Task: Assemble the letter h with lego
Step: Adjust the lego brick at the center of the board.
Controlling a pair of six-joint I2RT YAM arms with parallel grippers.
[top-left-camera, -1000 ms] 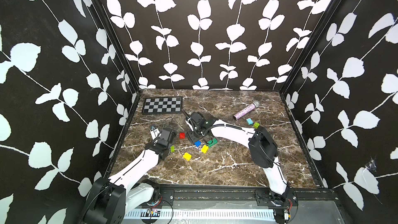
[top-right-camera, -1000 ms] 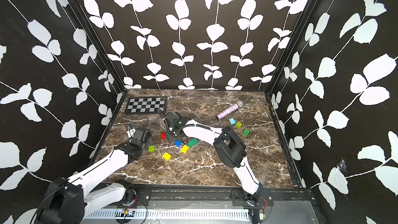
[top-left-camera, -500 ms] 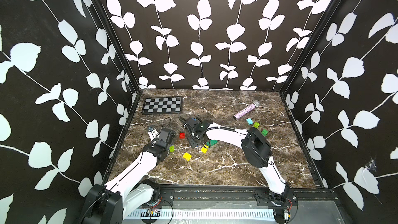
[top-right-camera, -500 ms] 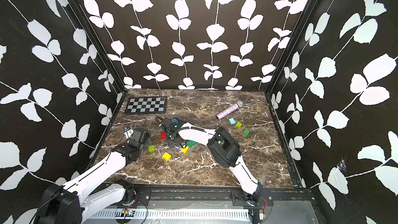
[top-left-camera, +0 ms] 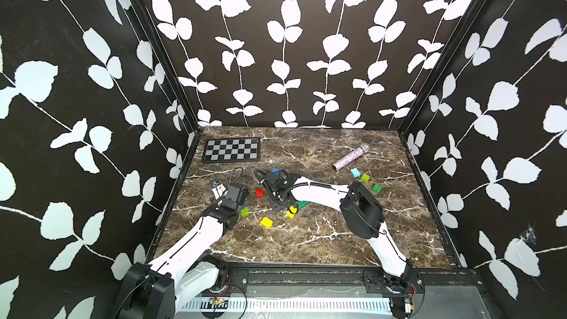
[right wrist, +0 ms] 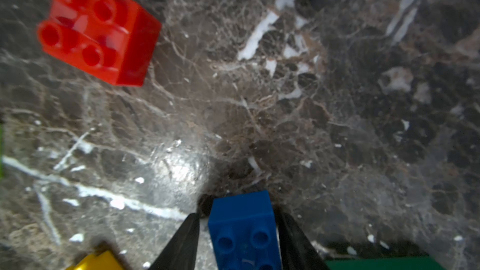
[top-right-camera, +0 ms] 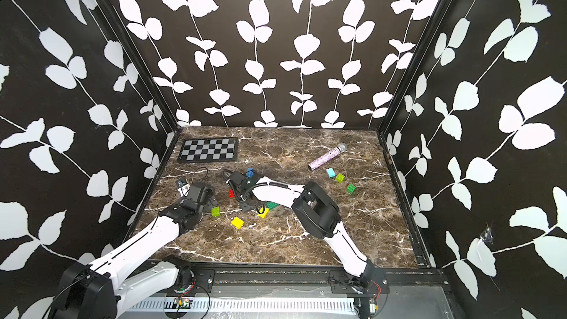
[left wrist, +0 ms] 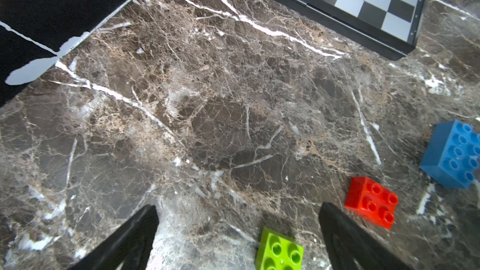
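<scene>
My right gripper point(right wrist: 237, 216) is low over the marble, open, its jaws straddling a dark blue lego brick point(right wrist: 242, 229) with only slivers of gap. In both top views this gripper point(top-left-camera: 279, 204) hides that brick. A red brick point(top-left-camera: 259, 193) lies just left of it, and another blue brick point(top-left-camera: 275, 170) lies behind its wrist. My left gripper point(left wrist: 239, 206) stands wide open near the left wall, with a lime brick point(left wrist: 279, 251) on the table between its fingers, nearer one of them. Two yellow bricks point(top-left-camera: 266, 222) point(top-left-camera: 291, 212) and a dark green brick point(top-left-camera: 302, 204) lie close by.
A black-and-grey chequered board point(top-left-camera: 231, 149) lies at the back left and a glittery purple microphone point(top-left-camera: 351, 158) at the back right. Near the microphone sit a light blue brick point(top-left-camera: 355, 172), a lime brick point(top-left-camera: 365, 177) and a green brick point(top-left-camera: 377, 188).
My right gripper has come slightly forward and down over the dark blue brick, its jaws narrowing. The left arm has shifted only slightly.
</scene>
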